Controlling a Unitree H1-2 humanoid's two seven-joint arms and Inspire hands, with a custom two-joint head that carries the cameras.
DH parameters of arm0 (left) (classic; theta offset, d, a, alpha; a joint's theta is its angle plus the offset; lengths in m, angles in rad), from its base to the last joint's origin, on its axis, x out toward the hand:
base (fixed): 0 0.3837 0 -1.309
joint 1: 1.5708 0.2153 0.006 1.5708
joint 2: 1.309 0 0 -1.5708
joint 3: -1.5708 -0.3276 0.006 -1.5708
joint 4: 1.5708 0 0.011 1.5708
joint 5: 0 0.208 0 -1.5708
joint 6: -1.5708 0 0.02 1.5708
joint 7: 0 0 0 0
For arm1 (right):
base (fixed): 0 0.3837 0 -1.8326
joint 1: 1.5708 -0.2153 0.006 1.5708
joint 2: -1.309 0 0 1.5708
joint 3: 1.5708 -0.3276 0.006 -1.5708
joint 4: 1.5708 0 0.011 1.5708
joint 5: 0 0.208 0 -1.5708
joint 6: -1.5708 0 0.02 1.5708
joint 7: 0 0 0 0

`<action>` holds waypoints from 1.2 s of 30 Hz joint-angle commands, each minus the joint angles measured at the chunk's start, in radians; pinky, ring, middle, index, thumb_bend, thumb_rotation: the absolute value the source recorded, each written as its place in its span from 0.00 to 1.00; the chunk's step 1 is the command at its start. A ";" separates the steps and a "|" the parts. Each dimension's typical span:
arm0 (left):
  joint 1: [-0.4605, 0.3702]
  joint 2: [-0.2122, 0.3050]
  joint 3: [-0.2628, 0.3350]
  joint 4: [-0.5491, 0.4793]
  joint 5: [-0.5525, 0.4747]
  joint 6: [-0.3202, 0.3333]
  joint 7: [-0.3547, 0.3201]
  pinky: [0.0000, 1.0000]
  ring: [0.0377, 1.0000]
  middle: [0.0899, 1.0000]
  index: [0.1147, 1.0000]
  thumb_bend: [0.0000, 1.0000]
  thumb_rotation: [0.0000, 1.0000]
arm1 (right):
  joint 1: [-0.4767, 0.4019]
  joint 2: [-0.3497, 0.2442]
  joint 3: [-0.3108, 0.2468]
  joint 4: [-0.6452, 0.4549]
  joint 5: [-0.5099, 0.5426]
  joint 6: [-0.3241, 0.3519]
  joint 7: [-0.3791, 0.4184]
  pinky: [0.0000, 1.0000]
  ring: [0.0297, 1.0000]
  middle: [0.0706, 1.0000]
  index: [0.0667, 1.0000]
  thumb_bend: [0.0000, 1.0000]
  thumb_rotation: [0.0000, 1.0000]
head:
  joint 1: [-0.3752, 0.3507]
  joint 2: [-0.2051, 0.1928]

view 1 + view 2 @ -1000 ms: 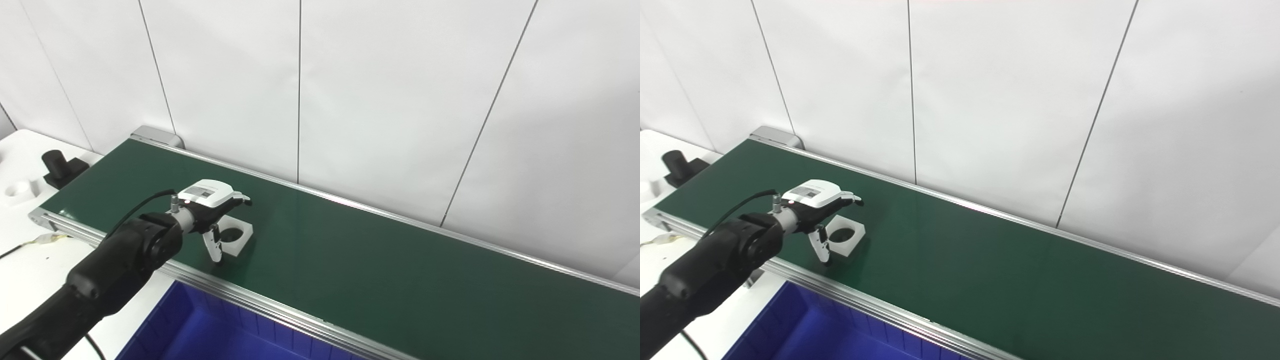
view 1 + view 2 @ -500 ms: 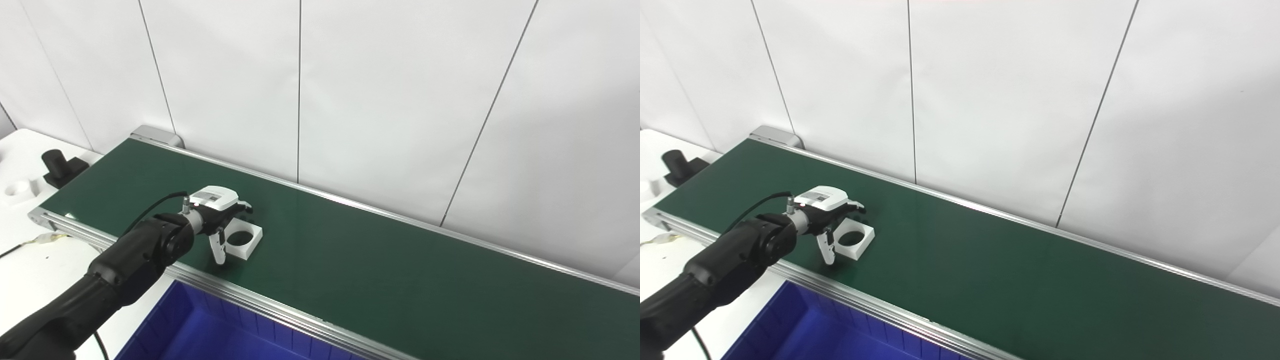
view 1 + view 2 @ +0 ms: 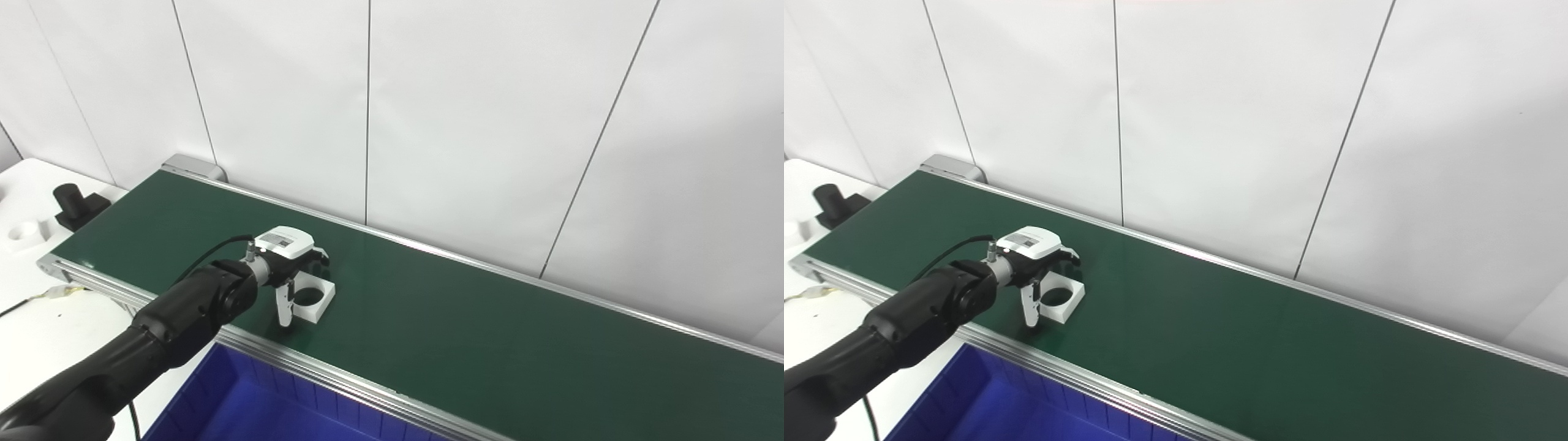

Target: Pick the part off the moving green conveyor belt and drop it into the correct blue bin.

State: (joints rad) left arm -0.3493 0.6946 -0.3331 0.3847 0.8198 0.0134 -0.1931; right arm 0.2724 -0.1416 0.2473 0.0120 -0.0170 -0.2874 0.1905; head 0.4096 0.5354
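The left robot hand (image 3: 288, 269) hangs spread over the white part (image 3: 313, 299), thumb beside it — I'd match the conveyor belt (image 3: 465, 324) drift, then pinch opposite walls.

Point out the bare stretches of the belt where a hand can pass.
The belt is bare from the white part rightward to the picture edge, and behind the left hand toward its far-left end. Crowded only around hand and part.

Bright, even overhead light; soft shadows on white wall panels (image 3: 478, 122); faint sheen on green belt (image 3: 465, 331); focus sharp, slight compression softness.
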 commanded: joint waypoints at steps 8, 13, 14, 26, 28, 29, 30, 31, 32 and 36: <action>0.013 0.013 -0.002 0.007 -0.036 -0.038 0.020 0.71 0.57 0.47 0.40 0.52 0.00 | 0.005 0.005 -0.002 -0.044 0.014 -0.051 0.011 0.86 0.89 0.90 0.96 0.79 0.54 | -0.006 0.007; 0.025 0.014 0.018 -0.019 -0.086 -0.044 0.003 0.64 0.50 0.46 0.40 0.51 0.00 | 0.004 0.003 -0.003 -0.042 0.011 -0.051 0.011 0.85 0.89 0.90 0.96 0.80 0.55 | -0.005 0.010; 0.025 0.013 0.020 -0.024 -0.091 -0.038 -0.004 0.62 0.48 0.46 0.40 0.51 0.00 | 0.003 0.002 -0.003 -0.041 0.010 -0.053 0.011 0.85 0.89 0.90 0.96 0.80 0.55 | -0.005 0.010; 0.065 0.013 0.085 -0.220 -0.172 0.007 -0.071 0.38 0.38 0.44 0.47 0.50 0.00 | 0.000 0.002 -0.005 -0.045 0.019 -0.040 0.014 0.85 0.88 0.90 0.96 0.81 0.54 | -0.012 0.018; 0.086 0.014 0.104 -0.305 -0.180 0.029 -0.093 0.34 0.37 0.44 0.47 0.50 0.00 | 0.001 0.000 -0.005 -0.048 0.018 -0.037 0.014 0.85 0.89 0.90 0.96 0.81 0.55 | -0.014 0.021; 0.097 0.015 0.114 -0.353 -0.185 0.038 -0.106 0.34 0.38 0.44 0.47 0.50 0.00 | 0.002 -0.002 -0.006 -0.049 0.018 -0.036 0.015 0.85 0.89 0.90 0.96 0.81 0.55 | -0.014 0.024; 0.108 0.017 0.124 -0.396 -0.197 0.036 -0.115 0.35 0.38 0.44 0.46 0.50 0.00 | 0.003 -0.002 -0.006 -0.050 0.019 -0.035 0.014 0.85 0.89 0.90 0.96 0.81 0.55 | -0.014 0.025; 0.119 0.017 0.135 -0.442 -0.206 0.043 -0.128 0.35 0.39 0.44 0.46 0.50 0.00 | 0.003 -0.003 -0.006 -0.052 0.019 -0.035 0.014 0.85 0.88 0.90 0.96 0.82 0.55 | -0.013 0.028; 0.130 0.016 0.143 -0.487 -0.210 0.059 -0.144 0.36 0.39 0.44 0.45 0.50 0.00 | 0.003 -0.003 -0.006 -0.051 0.018 -0.037 0.015 0.85 0.88 0.90 0.96 0.81 0.55 | -0.013 0.028; 0.178 0.004 0.174 -0.642 -0.224 0.115 -0.204 0.39 0.39 0.45 0.45 0.50 0.00 | 0.003 -0.005 -0.006 -0.056 0.020 -0.035 0.016 0.84 0.88 0.90 0.96 0.81 0.54 | -0.014 0.036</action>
State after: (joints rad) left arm -0.1758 0.6869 -0.1849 -0.2125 0.6139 0.1051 -0.3886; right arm 0.2762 -0.1469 0.2450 -0.0058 -0.0119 -0.2873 0.1909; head 0.3973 0.5706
